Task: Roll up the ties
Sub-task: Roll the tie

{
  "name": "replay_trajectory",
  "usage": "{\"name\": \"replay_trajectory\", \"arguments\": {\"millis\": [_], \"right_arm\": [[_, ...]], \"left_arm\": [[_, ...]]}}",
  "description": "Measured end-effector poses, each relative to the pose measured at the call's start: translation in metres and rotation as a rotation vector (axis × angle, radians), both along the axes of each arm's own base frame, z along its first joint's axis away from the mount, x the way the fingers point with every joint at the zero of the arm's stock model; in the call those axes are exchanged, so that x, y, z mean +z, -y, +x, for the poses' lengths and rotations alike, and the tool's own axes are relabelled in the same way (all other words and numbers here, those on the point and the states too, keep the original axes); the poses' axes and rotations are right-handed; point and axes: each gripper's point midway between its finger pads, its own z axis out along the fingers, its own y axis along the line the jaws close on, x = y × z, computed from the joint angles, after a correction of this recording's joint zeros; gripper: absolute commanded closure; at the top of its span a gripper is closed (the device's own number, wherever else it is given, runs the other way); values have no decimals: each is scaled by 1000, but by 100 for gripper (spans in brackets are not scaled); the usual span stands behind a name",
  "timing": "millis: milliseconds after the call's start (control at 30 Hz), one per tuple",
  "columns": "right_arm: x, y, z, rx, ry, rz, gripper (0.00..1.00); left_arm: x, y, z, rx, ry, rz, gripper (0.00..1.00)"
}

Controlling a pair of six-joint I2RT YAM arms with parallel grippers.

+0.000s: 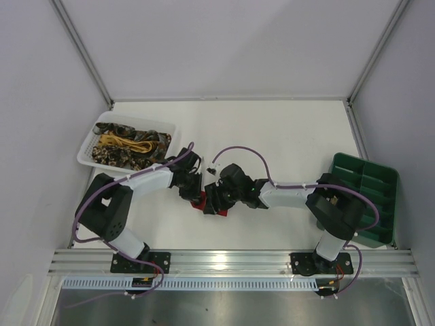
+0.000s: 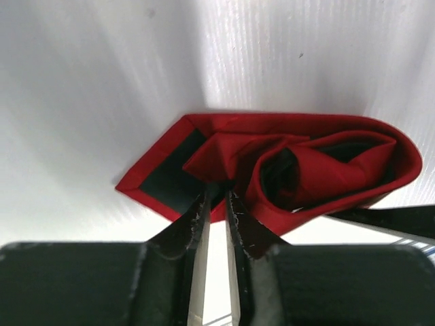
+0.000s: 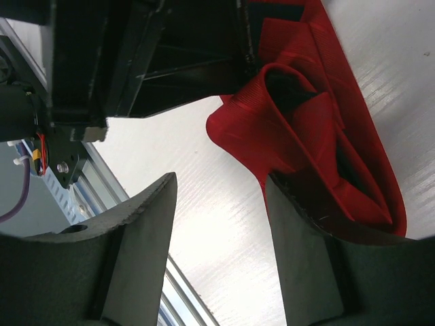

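The red tie (image 2: 319, 166) lies on the white table as a loose, flattened roll. Its pointed end with dark backing (image 2: 170, 173) sticks out to the left. My left gripper (image 2: 217, 195) is nearly closed, and its tips are opening at the tie's near edge beside the pointed end. My right gripper (image 3: 219, 178) is open. One of its fingers (image 3: 306, 251) rests against the outside of the red tie (image 3: 272, 136), and the other stands free over the table. In the top view both grippers (image 1: 196, 190) (image 1: 217, 200) meet over the tie (image 1: 199, 202), which they mostly hide.
A white mesh basket (image 1: 88, 146) at the back left holds brown-gold patterned and yellow ties (image 1: 129, 145). A green compartment tray (image 1: 367, 193) stands at the right edge. The aluminium rail (image 1: 231, 258) runs along the near edge.
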Motion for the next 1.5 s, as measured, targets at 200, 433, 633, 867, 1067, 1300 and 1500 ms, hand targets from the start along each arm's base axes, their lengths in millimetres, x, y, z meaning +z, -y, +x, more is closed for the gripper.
{"name": "replay_trajectory", "arguments": {"millis": [200, 433, 633, 867, 1067, 1300, 1500], "right_arm": [[1, 0, 4, -8, 2, 5, 40], [4, 1, 9, -14, -11, 26, 43], [8, 0, 11, -18, -21, 57, 43], [10, 0, 15, -22, -22, 71, 43], [11, 1, 16, -23, -28, 75, 43], [11, 6, 22, -45, -45, 77, 42], [22, 20, 30, -97, -69, 79, 41]], "left_arm": [[17, -2, 0, 17, 15, 0, 75], [51, 14, 6, 38, 60, -112, 79], [60, 27, 3, 41, 39, -188, 83], [55, 36, 3, 29, 12, -224, 84], [40, 33, 4, 35, -26, -199, 85], [38, 24, 12, 57, -13, -187, 86], [31, 19, 14, 61, -18, -164, 87]]}}
